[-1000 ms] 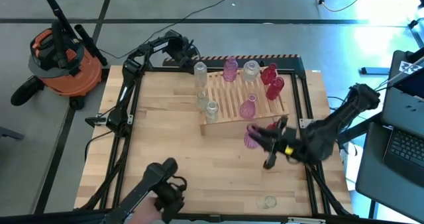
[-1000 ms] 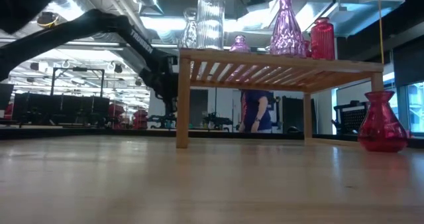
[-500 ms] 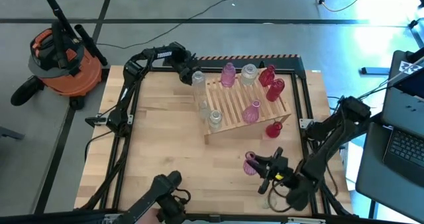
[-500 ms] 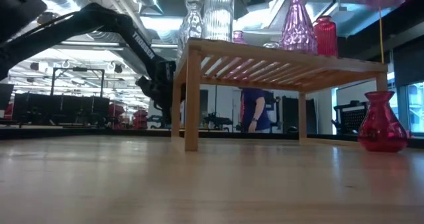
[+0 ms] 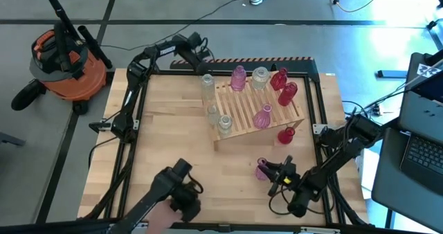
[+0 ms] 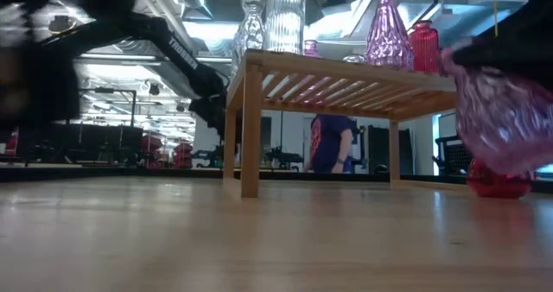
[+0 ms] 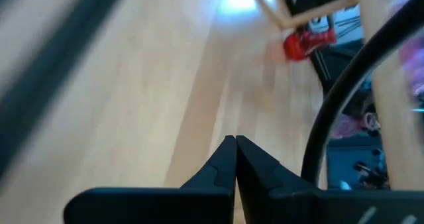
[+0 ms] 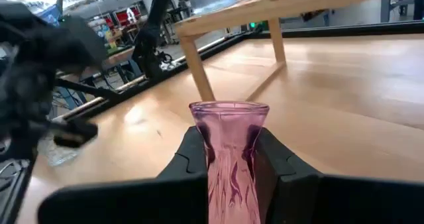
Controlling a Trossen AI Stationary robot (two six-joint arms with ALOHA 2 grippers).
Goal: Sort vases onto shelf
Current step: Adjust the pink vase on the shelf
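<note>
On the plank surface (image 5: 173, 130), the right claw (image 8: 228, 159) grips a pink vase (image 8: 229, 151); beyond it the crowded shelf (image 5: 246, 109) risks toppled glass.

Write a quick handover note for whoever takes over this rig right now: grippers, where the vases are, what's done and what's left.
Right gripper: shut on the pink vase, near the table's front right, off the shelf.
Left gripper: shut, empty, by the table's back edge.
Done: seven vases appear to stand on the shelf, among them a clear vase and a red vase.
Left: shelve the held pink vase, then the red vase on the table beside the shelf.
</note>
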